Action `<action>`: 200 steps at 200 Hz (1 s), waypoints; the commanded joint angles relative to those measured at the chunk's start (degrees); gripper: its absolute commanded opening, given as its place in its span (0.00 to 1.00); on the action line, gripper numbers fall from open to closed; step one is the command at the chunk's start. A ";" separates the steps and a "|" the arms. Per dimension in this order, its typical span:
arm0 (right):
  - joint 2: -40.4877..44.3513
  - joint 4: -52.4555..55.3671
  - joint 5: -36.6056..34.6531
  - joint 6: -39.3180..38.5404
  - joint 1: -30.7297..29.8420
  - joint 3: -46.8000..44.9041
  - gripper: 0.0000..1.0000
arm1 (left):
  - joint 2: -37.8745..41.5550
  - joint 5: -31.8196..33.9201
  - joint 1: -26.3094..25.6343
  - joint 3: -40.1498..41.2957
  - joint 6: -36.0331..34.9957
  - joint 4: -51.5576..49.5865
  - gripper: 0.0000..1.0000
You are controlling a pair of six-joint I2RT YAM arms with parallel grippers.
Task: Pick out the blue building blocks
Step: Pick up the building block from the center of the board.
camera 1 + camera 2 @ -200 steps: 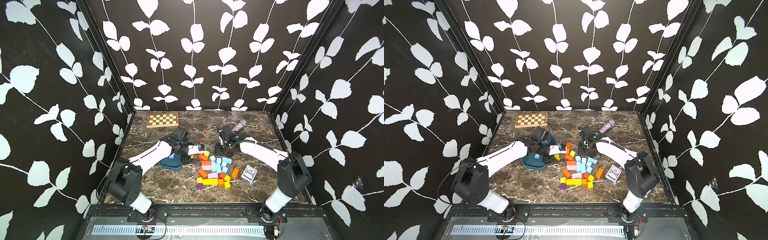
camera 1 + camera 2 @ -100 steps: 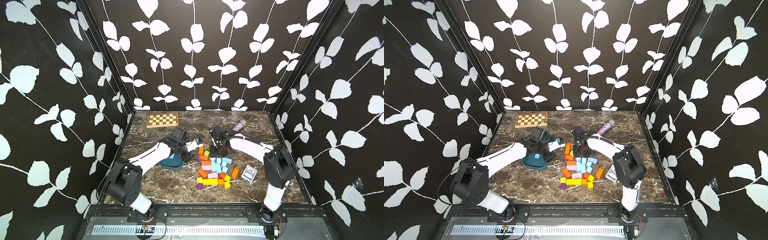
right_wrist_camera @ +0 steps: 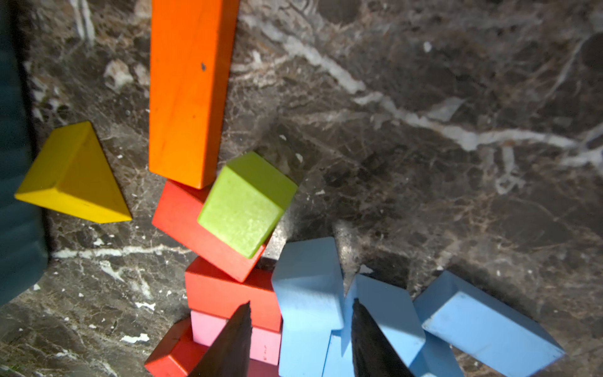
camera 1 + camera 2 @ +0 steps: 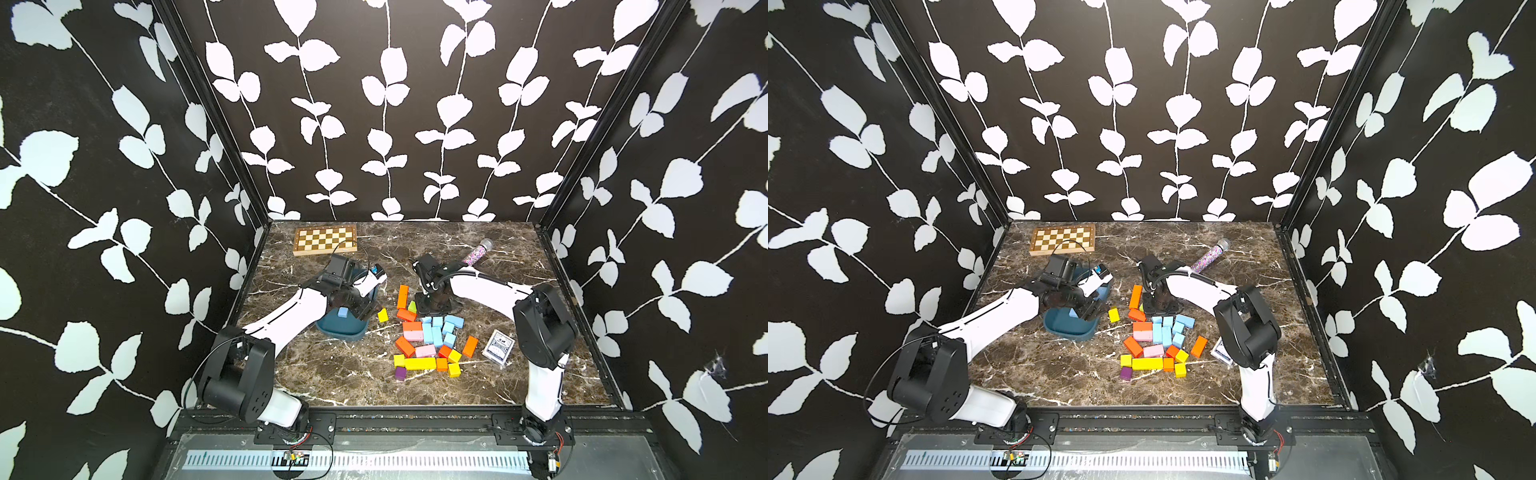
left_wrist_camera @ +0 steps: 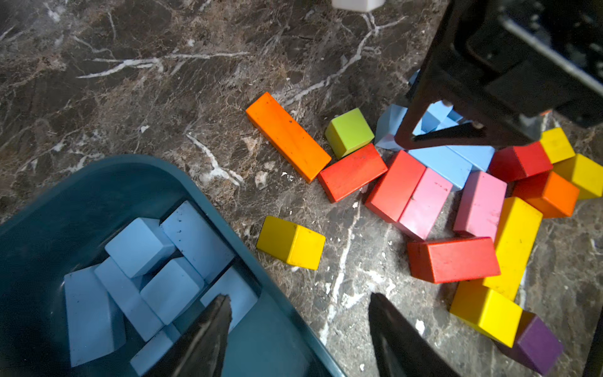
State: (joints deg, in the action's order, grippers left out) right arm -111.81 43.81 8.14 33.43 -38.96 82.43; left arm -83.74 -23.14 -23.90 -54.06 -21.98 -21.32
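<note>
**Right pincer astride 1 blue block beside the tray**

The right gripper (image 3: 301, 302) is placed over the blue block (image 3: 306, 277) that lies nearest to the teal tray (image 5: 208, 196) among the loose blue building blocks (image 4: 436, 330). Its jaws stand apart, 1 on each side, and no grip is seen yet. The long axis of the block seems to run between the jaws, so the short side would be closed on. The left gripper (image 5: 299, 296) is held released and empty over the tray's rim. Sorted blue blocks (image 5: 140, 244) are laid inside the tray.

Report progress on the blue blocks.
Done: several blue blocks lie in the teal tray. In hand: right gripper open astride one blue block; left gripper open, empty. Left: a blue cluster among the mixed pile.
</note>
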 commanded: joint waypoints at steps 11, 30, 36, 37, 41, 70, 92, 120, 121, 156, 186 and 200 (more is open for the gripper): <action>-1.95 1.23 -0.80 -1.26 -0.33 1.56 0.46 | 2.18 -0.69 0.22 1.24 0.97 0.64 0.69; -2.16 1.28 -1.61 -1.22 -0.28 1.42 0.45 | 2.25 -0.68 0.20 1.24 1.08 0.66 0.69; -2.18 1.40 -2.01 -1.24 -0.33 1.41 0.44 | 2.27 -0.60 0.24 1.17 1.10 0.59 0.68; -2.18 1.43 -2.04 -1.25 -0.33 1.41 0.44 | 2.23 -0.60 0.25 1.16 1.13 0.63 0.68; -2.27 1.52 -2.22 -1.26 -0.34 1.36 0.43 | 2.27 -0.60 0.22 1.13 1.15 0.64 0.68; -1.85 1.31 -3.36 -0.84 -0.42 0.73 0.32 | 2.27 -0.68 0.26 0.98 1.24 0.61 0.69; -0.32 1.30 -4.05 -0.69 -0.42 0.35 0.23 | 2.31 -1.38 0.28 0.17 -0.33 -0.49 0.68; 5.49 -0.70 -3.84 0.25 -0.36 -1.04 0.20 | 3.93 -5.42 0.30 -1.13 -8.99 -2.15 0.70; 5.78 -0.90 -3.71 0.28 -0.39 -1.17 0.20 | 4.02 -5.65 0.32 -1.18 -9.41 -2.19 0.70; 15.84 -17.87 6.66 4.39 0.06 -10.18 0.19 | 6.46 -14.72 0.19 -1.70 -23.32 -3.09 0.72; 19.07 -32.79 17.89 10.36 0.72 -16.50 0.17 | 7.82 -23.17 0.00 -1.23 -32.83 -4.46 0.72; 18.60 -36.12 22.42 11.45 0.73 -17.08 0.17 | 7.98 -24.55 -0.58 -1.14 -35.34 -4.60 0.72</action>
State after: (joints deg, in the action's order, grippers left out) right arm -92.12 20.51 19.59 39.88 -38.57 67.61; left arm -77.17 -39.75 -23.97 -54.41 -47.92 -23.49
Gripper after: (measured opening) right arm 0.280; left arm 0.718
